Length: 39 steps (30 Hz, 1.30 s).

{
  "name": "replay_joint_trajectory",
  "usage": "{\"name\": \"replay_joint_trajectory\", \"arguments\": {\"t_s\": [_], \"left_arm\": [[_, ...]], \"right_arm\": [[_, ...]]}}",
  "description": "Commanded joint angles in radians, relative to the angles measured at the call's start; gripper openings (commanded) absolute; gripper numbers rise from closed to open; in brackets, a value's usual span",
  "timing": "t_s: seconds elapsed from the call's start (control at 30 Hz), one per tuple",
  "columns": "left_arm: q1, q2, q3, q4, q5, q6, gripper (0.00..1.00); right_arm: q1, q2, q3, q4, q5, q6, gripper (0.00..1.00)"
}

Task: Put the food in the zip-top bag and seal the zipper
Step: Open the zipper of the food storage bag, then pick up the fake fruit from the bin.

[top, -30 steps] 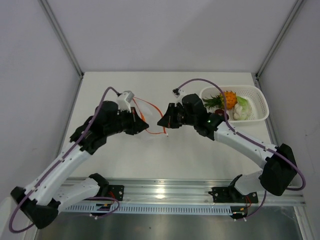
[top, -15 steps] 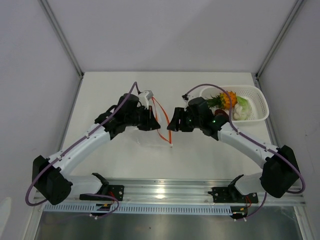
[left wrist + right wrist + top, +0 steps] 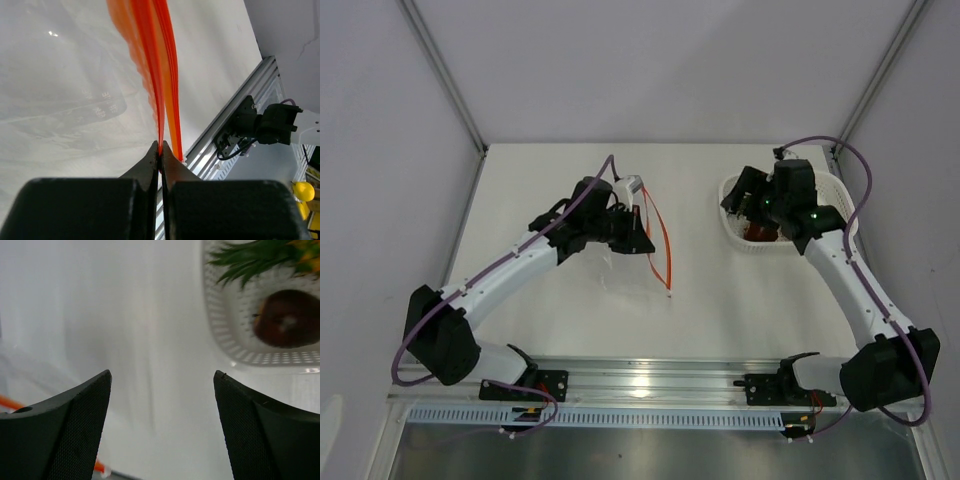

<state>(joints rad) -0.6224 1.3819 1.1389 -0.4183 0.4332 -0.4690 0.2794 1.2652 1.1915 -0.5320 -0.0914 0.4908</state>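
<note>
The left gripper is shut tight on the zipper. It pinches one side of the red-orange strip. The clear bag hangs from the left gripper, left of the middle and well apart from the basket. The two sides of the zipper stand a little apart, so the bag's mouth is not closed. There is some pale print on the bag, but it is too faint to read. The right gripper has its jaws wide open with nothing between them. It hangs over the left end of the basket. The pineapple and the dark red fruit lie in the basket.
</note>
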Motion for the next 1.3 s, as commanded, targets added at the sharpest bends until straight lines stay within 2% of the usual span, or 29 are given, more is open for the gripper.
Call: {"name": "replay_joint_trajectory", "arguments": {"t_s": [0.0, 0.1, 0.17, 0.3, 0.77, 1.13, 1.27], "left_arm": [[-0.004, 0.041, 0.048, 0.099, 0.100, -0.008, 0.01], [-0.005, 0.086, 0.029, 0.174, 0.180, -0.056, 0.01], [-0.005, 0.112, 0.035, 0.182, 0.211, -0.065, 0.01], [-0.004, 0.143, 0.035, 0.185, 0.211, -0.059, 0.01], [-0.005, 0.151, 0.021, 0.182, 0.203, -0.051, 0.01], [-0.005, 0.151, 0.028, 0.187, 0.214, -0.063, 0.01], [-0.005, 0.143, 0.027, 0.176, 0.213, -0.060, 0.01]], "right_arm": [[-0.066, 0.075, 0.068, -0.065, 0.091, -0.063, 0.84], [-0.120, 0.172, 0.111, -0.089, 0.153, -0.083, 0.86], [-0.147, 0.218, 0.131, -0.098, 0.171, -0.092, 0.91], [-0.155, 0.306, 0.148, -0.106, 0.208, -0.101, 0.99], [-0.154, 0.483, 0.152, -0.080, 0.346, -0.115, 1.00], [-0.151, 0.583, 0.154, 0.015, 0.384, -0.124, 1.00], [-0.152, 0.609, 0.164, 0.033, 0.375, -0.124, 0.97]]}}
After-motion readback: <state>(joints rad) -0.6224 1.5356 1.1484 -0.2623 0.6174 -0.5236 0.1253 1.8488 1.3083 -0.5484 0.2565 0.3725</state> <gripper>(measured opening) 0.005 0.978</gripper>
